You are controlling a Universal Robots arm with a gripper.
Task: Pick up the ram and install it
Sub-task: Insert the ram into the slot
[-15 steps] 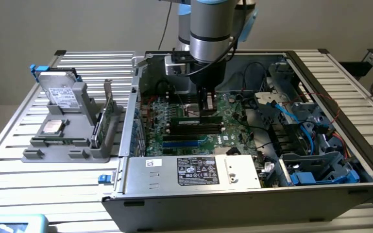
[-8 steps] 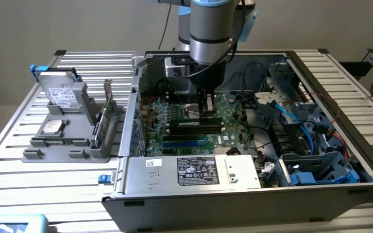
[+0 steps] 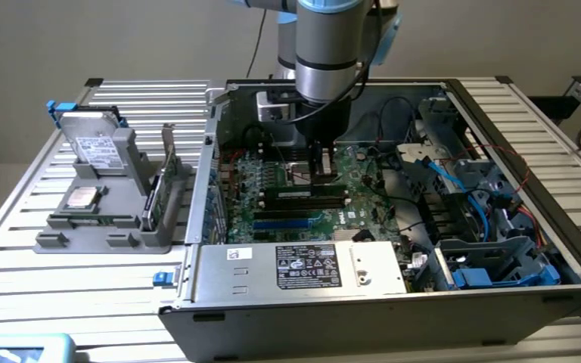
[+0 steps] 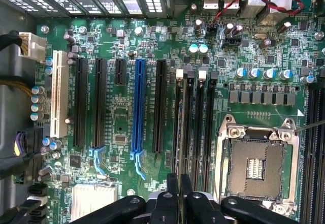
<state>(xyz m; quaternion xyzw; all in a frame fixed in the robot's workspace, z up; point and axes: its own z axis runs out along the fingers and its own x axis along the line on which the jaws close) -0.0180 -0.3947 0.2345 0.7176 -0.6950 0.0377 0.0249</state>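
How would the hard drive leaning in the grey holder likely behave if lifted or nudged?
The hard drive looks like a rigid metal-cased block, so probably stiff and heavy for its size. It leans tilted on the grey holder, so a push might tip it. Flat faces: unlikely to roll.

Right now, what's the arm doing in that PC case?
The arm's gripper is down inside the open PC case, fingers nearly together right over the motherboard's memory slots. Whether the ram is pinched between them can't be told. The CPU socket beside the slots sits empty.
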